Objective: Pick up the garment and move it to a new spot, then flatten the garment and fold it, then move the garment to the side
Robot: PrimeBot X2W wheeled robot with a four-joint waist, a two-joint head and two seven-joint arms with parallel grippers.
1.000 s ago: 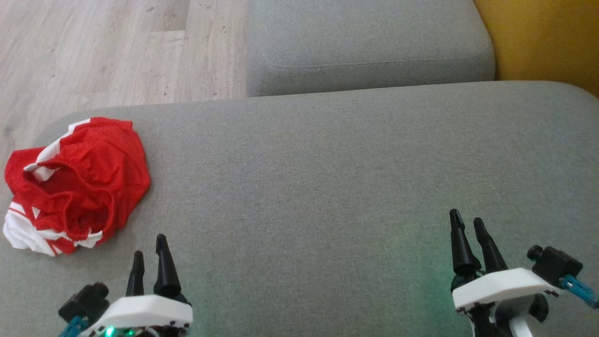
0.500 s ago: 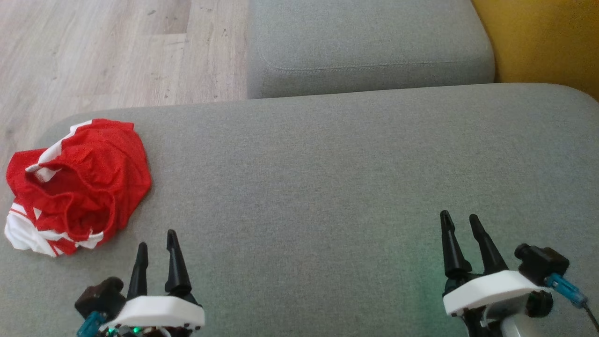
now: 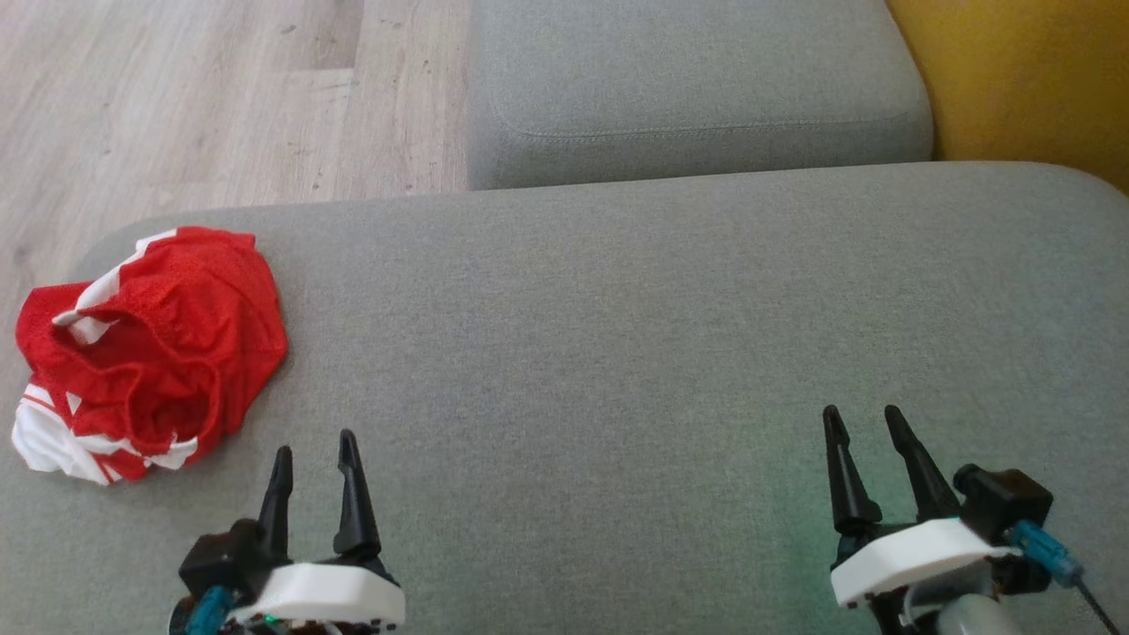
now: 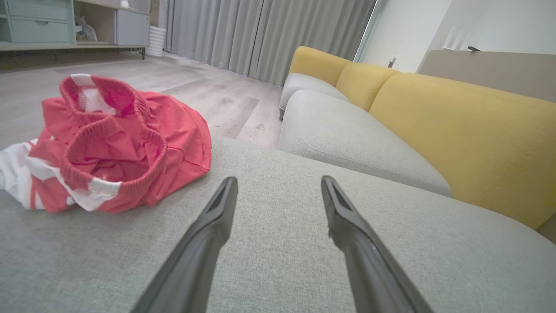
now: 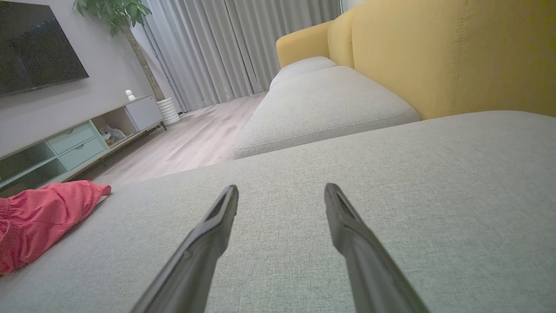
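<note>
The garment (image 3: 150, 353) is a crumpled heap of red mesh with white stripes, lying at the left end of the grey sofa cushion (image 3: 617, 335). It also appears in the left wrist view (image 4: 117, 143), its elastic waistband gaping upward, and at the left edge of the right wrist view (image 5: 39, 217). My left gripper (image 3: 315, 448) hovers open just right of and nearer than the heap, with nothing between its fingers. Far to the right, over bare cushion, my right gripper (image 3: 860, 420) is open and holds nothing.
A second grey seat cushion (image 3: 697, 88) lies beyond, with the yellow backrest (image 3: 1014, 79) at the upper right. Pale wooden floor (image 3: 203, 97) drops away past the cushion's far left edge. A low TV cabinet (image 5: 69, 139) and curtains stand across the room.
My left gripper has shifted right, away from the garment. My right gripper has edged left and nearer. The garment lies as before.
</note>
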